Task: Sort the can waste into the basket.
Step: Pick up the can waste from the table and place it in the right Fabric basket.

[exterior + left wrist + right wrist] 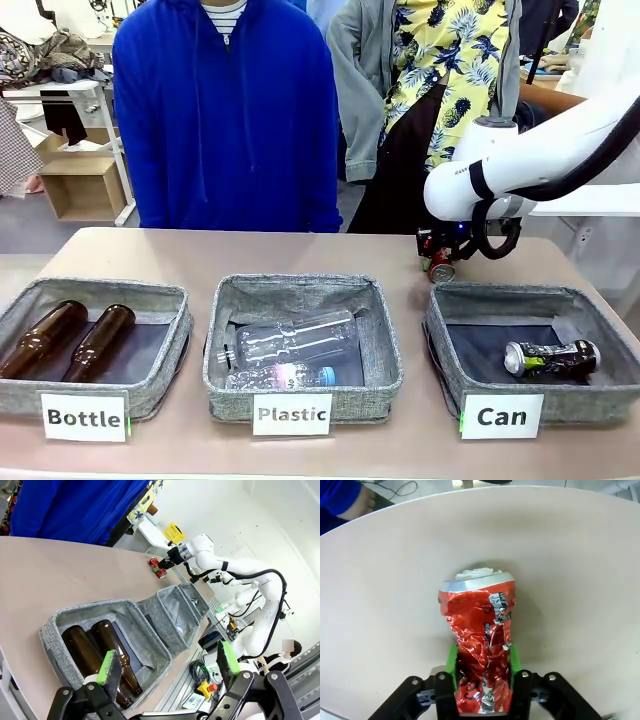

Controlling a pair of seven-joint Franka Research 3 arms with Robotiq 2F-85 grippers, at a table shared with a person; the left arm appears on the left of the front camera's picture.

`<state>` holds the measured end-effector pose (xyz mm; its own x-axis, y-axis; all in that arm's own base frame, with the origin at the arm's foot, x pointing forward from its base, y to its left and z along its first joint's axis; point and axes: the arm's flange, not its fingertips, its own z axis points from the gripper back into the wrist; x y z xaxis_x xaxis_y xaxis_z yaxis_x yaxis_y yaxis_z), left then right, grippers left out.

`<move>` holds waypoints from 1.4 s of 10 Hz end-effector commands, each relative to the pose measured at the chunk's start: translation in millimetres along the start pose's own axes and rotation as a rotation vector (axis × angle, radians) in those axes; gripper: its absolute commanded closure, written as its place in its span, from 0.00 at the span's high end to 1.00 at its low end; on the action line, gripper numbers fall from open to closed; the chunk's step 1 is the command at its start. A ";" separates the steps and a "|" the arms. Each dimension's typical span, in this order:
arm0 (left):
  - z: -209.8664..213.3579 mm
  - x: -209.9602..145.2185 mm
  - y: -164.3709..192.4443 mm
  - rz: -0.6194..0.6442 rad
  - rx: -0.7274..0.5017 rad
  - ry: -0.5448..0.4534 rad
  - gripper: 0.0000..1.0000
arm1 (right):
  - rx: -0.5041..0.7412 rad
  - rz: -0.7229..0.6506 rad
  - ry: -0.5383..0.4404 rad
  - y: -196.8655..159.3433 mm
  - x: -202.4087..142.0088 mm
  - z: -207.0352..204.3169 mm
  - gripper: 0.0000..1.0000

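A crushed red can (480,645) lies on the table, and the green pads (452,662) of my right gripper (482,667) press against both of its sides. Across the table, the same red can (441,270) rests just behind the "Can" basket (500,296), under my right gripper (440,255). A slim black can (552,358) lies on its side inside that basket. My left gripper (168,662) is held open off to the side of the "Bottle" basket (75,617) with nothing between its fingers. From there the red can (157,570) appears far off.
The "Bottle" basket (30,295) at the left holds two brown glass bottles (70,340). The "Plastic" basket (300,288) in the middle holds clear plastic bottles (295,340). Two people stand at the far edge of the table. Bare tabletop lies behind the baskets.
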<state>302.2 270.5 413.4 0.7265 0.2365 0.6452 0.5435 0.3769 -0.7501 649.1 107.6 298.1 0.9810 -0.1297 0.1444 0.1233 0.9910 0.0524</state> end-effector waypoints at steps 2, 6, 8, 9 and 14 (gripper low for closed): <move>-1.7 -1.6 -2.7 -0.006 0.005 -0.003 1.00 | -0.034 -0.018 0.010 2.4 7.5 4.3 0.00; -1.7 -1.6 -2.7 -0.006 0.005 -0.003 1.00 | 0.018 0.086 -0.023 -19.1 5.1 61.7 0.00; -1.7 -1.6 -2.7 -0.006 0.005 -0.003 1.00 | 0.079 0.286 0.008 -46.6 -22.8 129.4 0.00; -1.7 -1.6 -2.7 -0.006 0.005 -0.003 1.00 | 0.086 0.415 0.116 -58.4 -46.5 151.8 0.00; -1.7 -1.6 -2.7 -0.006 0.005 -0.003 1.00 | 0.175 1.446 0.316 -107.6 -156.6 144.5 0.00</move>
<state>302.0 270.8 413.7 0.7259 0.2369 0.6458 0.5436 0.3777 -0.7496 468.9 31.4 418.8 0.5843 0.8100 -0.0496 -0.7936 0.5831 0.1738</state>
